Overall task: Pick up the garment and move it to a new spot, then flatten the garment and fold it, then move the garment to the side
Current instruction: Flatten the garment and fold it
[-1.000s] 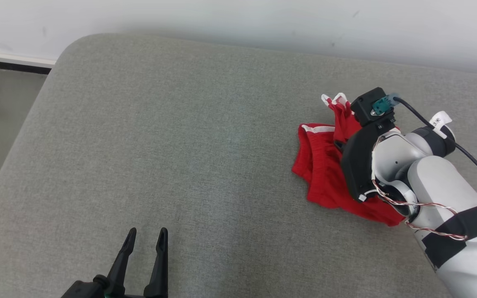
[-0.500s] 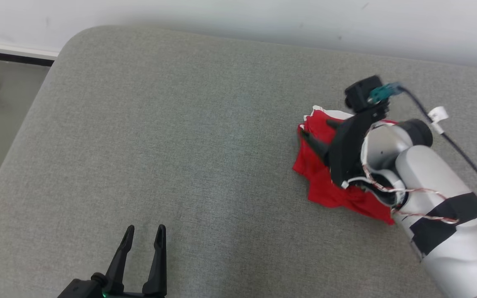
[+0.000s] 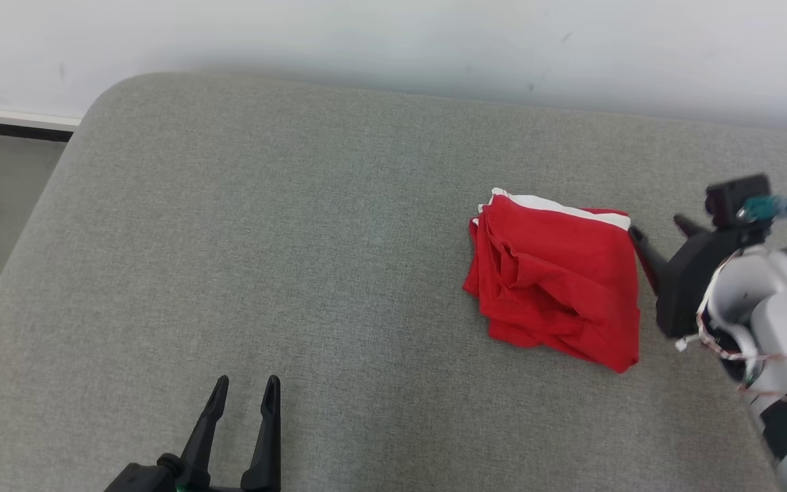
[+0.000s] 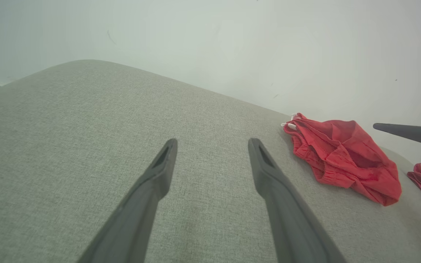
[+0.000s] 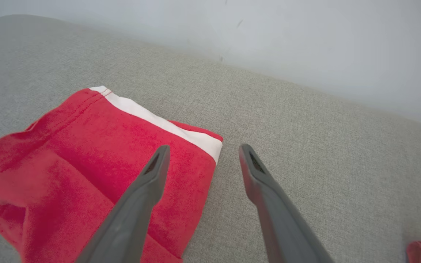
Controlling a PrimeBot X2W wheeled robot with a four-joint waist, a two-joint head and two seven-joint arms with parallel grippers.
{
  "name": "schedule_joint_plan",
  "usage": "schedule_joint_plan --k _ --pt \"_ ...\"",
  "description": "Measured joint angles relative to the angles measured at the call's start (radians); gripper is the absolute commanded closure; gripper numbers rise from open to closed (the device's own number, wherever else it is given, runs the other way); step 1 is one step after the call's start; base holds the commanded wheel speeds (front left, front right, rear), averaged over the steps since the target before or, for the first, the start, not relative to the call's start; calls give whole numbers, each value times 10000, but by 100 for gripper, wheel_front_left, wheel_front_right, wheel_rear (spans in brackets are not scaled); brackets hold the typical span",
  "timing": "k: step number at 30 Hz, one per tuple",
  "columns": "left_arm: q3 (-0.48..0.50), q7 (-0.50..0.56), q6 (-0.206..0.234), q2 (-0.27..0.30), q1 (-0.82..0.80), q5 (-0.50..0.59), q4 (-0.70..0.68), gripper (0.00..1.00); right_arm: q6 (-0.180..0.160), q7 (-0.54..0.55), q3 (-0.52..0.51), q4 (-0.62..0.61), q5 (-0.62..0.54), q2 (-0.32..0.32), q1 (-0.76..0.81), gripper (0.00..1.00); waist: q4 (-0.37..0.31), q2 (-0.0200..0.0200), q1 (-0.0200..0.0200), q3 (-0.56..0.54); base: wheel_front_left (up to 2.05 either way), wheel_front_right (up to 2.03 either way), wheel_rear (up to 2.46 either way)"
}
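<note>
The folded red garment (image 3: 557, 280) lies at 3 o'clock on the grey cushion (image 3: 298, 239), my right hand (image 3: 654, 225) open and empty just off its 3 o'clock edge, my left hand (image 3: 248, 379) open at 7 o'clock.

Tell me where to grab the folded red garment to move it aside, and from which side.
Pinch the garment at its right edge, below the white stripe, coming from the right with the open right tool beside it. That edge lies straight and stacked; the left edge is bunched, so gripping there would likely undo the fold.
</note>
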Motion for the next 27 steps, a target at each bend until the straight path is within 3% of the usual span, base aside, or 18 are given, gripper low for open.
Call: schedule_joint_plan --k 1,2,11,19,23,27 --pt "-8 0 2 8 3 -2 0 0 0 -205 4 113 -171 38 126 98 -18 0 0 -10 0 0 0" --pt "-8 0 2 13 4 -4 2 0 0 -345 109 198 -345 73 247 100 -32 0 1 -17 0 0 0" --pt "0 0 2 104 20 -12 35 0 0 -872 1998 372 -523 1175 559 100 -114 0 0 -55 0 0 0" --pt "-84 0 2 161 109 -36 107 0 0 -616 4295 -209 111 1494 588 100 -34 0 0 -329 0 0 0" --pt "15 0 2 178 240 -35 104 0 0 -830 4744 -671 499 1476 606 100 -62 0 0 -465 0 0 0" --pt "188 0 2 182 367 -33 96 0 0 -1442 4347 -1248 744 1407 686 97 -191 -1 0 -609 0 0 0"
